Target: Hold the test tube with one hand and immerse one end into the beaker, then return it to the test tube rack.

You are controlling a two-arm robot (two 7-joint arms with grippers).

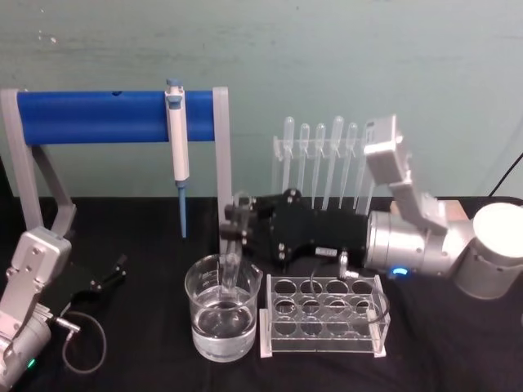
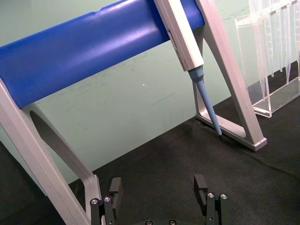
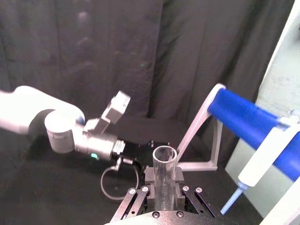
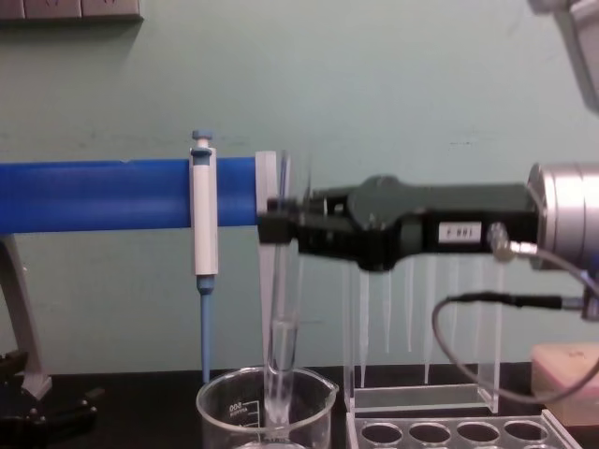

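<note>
The test tube (image 1: 233, 253) is a clear glass tube standing nearly upright, its open rim (image 3: 165, 156) at the top. My right gripper (image 1: 234, 230) is shut on its upper half, reaching in from the right (image 4: 281, 229). The tube's lower end (image 4: 279, 402) sits inside the beaker (image 1: 222, 322), a wide clear glass with a spout, white marks and water in its lower part. I cannot tell whether the tip touches the water. My left gripper (image 1: 110, 276) rests open and parked on the black table at the lower left, with nothing between its fingers (image 2: 201, 187).
A clear rack (image 1: 323, 317) with round holes stands right beside the beaker. Behind it is a stand of plastic pipettes (image 1: 323, 159). A blue-and-white pipettor (image 1: 177, 139) hangs from a blue bar (image 1: 98, 116) on grey legs at the back left.
</note>
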